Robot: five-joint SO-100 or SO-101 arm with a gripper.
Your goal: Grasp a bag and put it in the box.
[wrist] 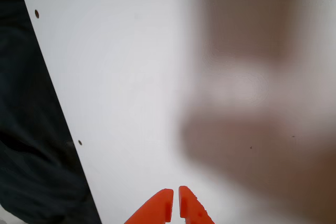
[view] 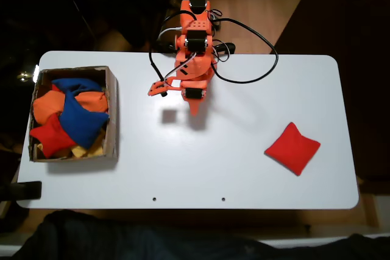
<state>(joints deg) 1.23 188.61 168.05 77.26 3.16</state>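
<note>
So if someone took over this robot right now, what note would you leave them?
Gripper: shut, holding nothing, poised over bare table near the arm's base.
Red bag: lying alone on the table, right side of the fixed view, untouched.
Box: at the left end, already holding blue, orange and red bags.
Done: nothing yet with the loose bag.
Left: reach right, grasp the bag, carry it to the box, drop it in.

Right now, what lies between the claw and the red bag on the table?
Nothing: in the fixed view, bare white table separates the claw from the red bag.
</note>
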